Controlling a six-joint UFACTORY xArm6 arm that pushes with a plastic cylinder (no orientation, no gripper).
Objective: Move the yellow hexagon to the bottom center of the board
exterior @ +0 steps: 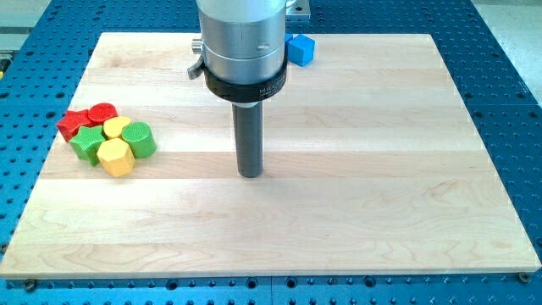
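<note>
Yellow hexagon [115,158] clustered near board's [356,237] left edge, my tip [251,174] well apart, centre, touching nothing

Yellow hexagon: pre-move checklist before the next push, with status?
1. Yellow hexagon located, at the cluster's bottom edge, view's left: ok.
2. My tip clear of all blocks, mid-board, to the hexagon's right: ok.
3. Tip on the correct pushing side (hexagon's upper left): not ok.
4. Hexagon free of neighbours: not ok; green cylinder and green block look to be touching it.
5. Path to the bottom centre of the board unobstructed: ok.
6. Blue block out of the way, view's top: ok.
</note>
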